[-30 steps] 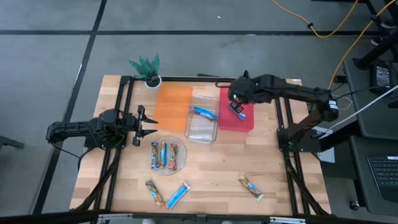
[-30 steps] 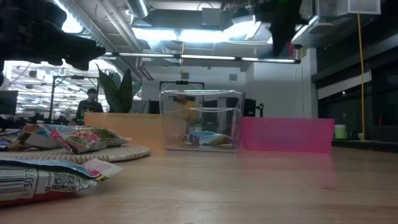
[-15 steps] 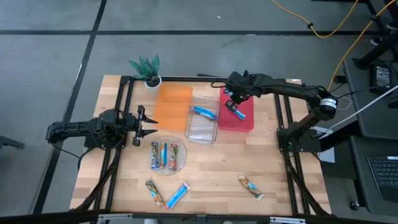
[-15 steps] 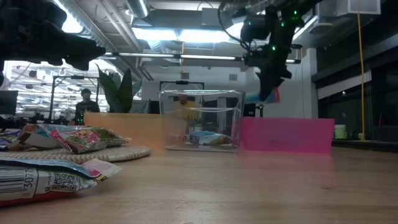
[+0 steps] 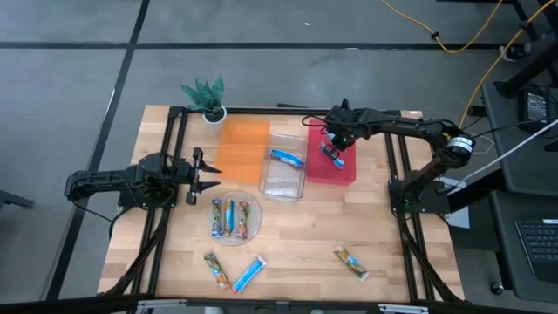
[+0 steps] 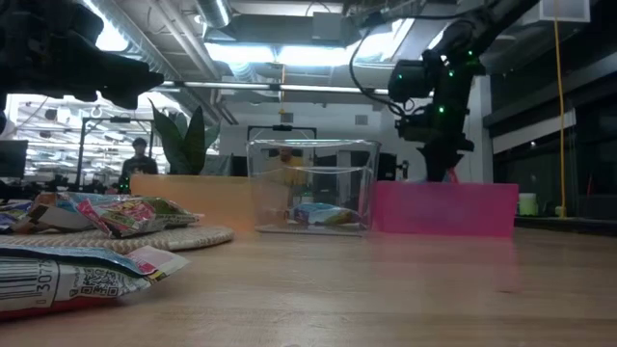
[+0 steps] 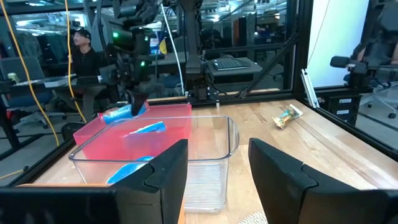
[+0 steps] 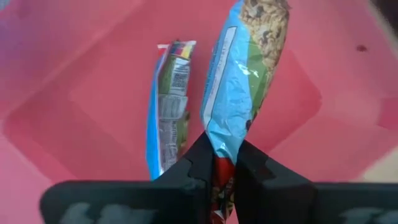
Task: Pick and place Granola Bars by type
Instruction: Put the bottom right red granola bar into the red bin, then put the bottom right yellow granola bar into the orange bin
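Wooden desk [image 5: 296,240], three bins lined up at the far side: orange bin [image 5: 241,148], clear bin [image 5: 285,166], pink bin [image 5: 331,155]. Right tool [image 5: 332,149] hangs over the pink bin, fingers pinched tight on the end of a blue-wrapped bar [image 8: 244,81], which dangles ready to drop in. It looks glossy, with an oat picture at its free end. A matching bar [image 8: 168,112] already lies on the pink floor, so this bin seems to be for blue ones. Another blue bar [image 5: 286,157] sits in the clear bin. Left tool [image 5: 205,176] waits at the left, fingers spread, near the round plate [image 5: 235,235] of bars. Loose bars [image 5: 248,274] lie near.
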